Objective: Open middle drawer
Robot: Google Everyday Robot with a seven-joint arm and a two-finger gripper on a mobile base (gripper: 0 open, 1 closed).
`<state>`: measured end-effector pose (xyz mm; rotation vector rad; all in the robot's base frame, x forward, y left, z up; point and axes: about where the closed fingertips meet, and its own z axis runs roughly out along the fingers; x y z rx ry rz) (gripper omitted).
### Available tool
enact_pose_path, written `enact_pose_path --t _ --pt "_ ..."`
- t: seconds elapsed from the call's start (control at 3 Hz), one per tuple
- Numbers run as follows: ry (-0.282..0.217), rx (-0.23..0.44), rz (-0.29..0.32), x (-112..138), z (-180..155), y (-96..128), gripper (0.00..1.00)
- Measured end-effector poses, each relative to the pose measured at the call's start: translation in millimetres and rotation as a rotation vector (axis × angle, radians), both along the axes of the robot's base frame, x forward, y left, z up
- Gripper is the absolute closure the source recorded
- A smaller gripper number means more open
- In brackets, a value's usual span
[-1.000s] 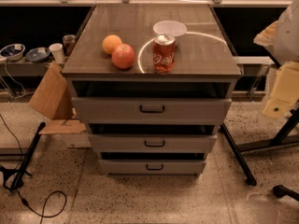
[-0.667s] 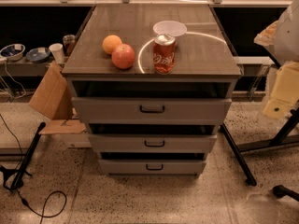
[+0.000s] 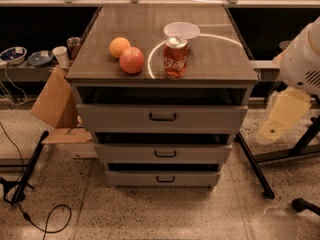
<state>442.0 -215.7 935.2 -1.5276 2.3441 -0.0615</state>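
Only your gripper has moved in the last second: the middle drawer [image 3: 125, 153], second in the cabinet [image 3: 220, 59], sits as before, so your pull has not begun. Your gripper [image 3: 281, 118] hangs at the right edge, well apart from its bar handle [image 3: 165, 154], holding and touching nothing; it is spread wide open
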Motion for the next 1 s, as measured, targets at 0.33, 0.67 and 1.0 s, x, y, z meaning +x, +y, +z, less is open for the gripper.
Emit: enact_pose_path --t 0.33,0.67,1.0 --pt "0.051 0.091 -0.163 4.3 -52.3 -0.3 0.0" --pt "0.136 0.197 -0.319 13.7 -121.8 1.9 0.0" --pt "0.185 0.263 -0.387 19.2 -163.6 6.2 0.0"
